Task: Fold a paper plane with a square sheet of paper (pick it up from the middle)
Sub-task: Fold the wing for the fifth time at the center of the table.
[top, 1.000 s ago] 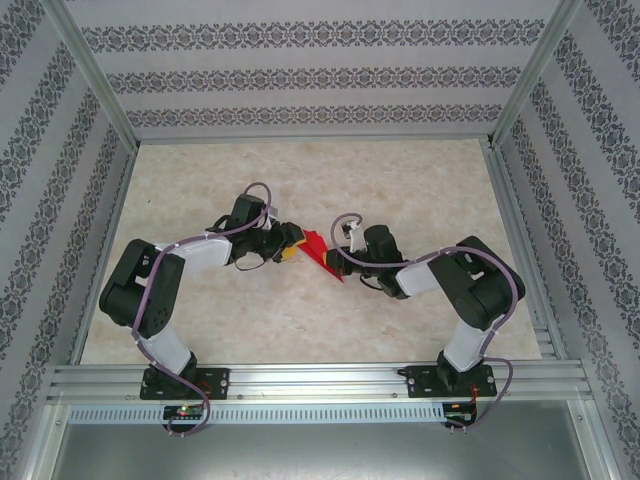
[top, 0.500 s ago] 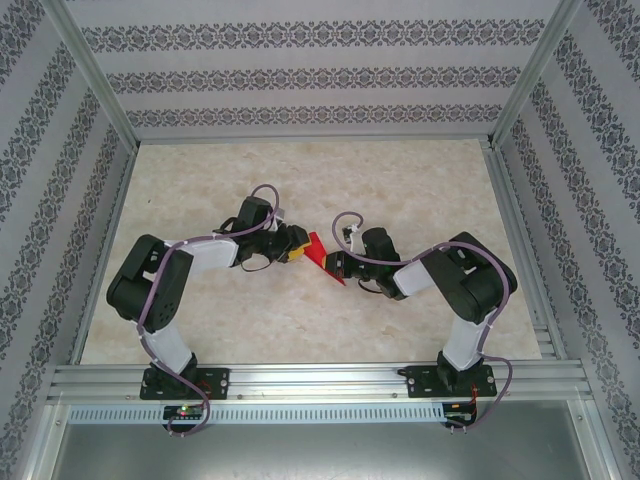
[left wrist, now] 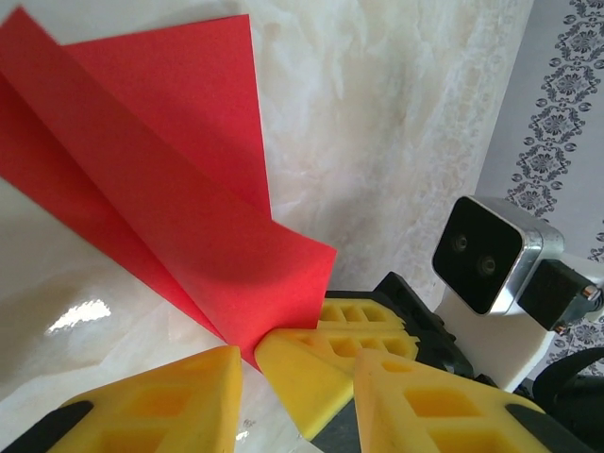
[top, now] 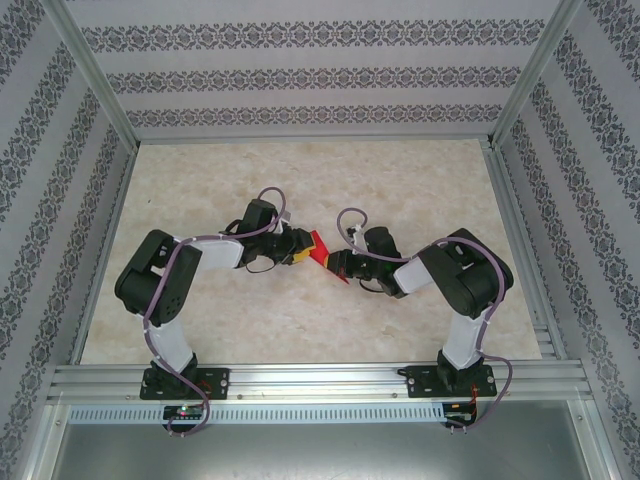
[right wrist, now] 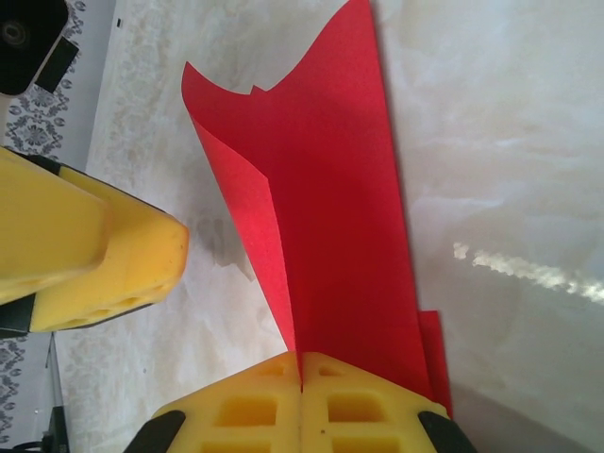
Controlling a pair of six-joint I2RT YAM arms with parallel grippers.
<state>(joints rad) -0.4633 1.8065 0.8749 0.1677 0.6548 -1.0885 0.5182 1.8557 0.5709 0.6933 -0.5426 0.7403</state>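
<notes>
Right jaws: closed tight on the folded red paper (right wrist: 330, 236). You can see both yellow pads (right wrist: 245, 411) pressed together, with the paper rising out of the seam between them.
Left jaws: partly open, holding nothing. In your left wrist view one pad (left wrist: 151, 406) is low on the left and the other (left wrist: 434, 406) low on the right. The yellow tip of the right jaws (left wrist: 302, 359) sits in the gap between them.
Left pad and paper: in the right wrist view one left pad (right wrist: 104, 250) stands just beside the paper. It is apart from it, with bare bench (right wrist: 491, 142) showing between.
Paper, place: mid-bench in the top view, where the red paper (top: 318, 250) lies between the two wrists with a narrow point reaching toward the near side.
Paper, shape: folded into layers along a long crease (left wrist: 170, 189). The layers narrow to a corner at the right jaws, and the upper layer lifts and curls away from the lower one.
Paper and bench: you cannot tell whether its far end touches the surface.
Arms: your left arm (top: 165, 285) and right arm (top: 465, 280) both bend inward and meet at the paper.
Wrist camera: the right wrist's camera block (left wrist: 489, 255) sits close above the right jaws.
</notes>
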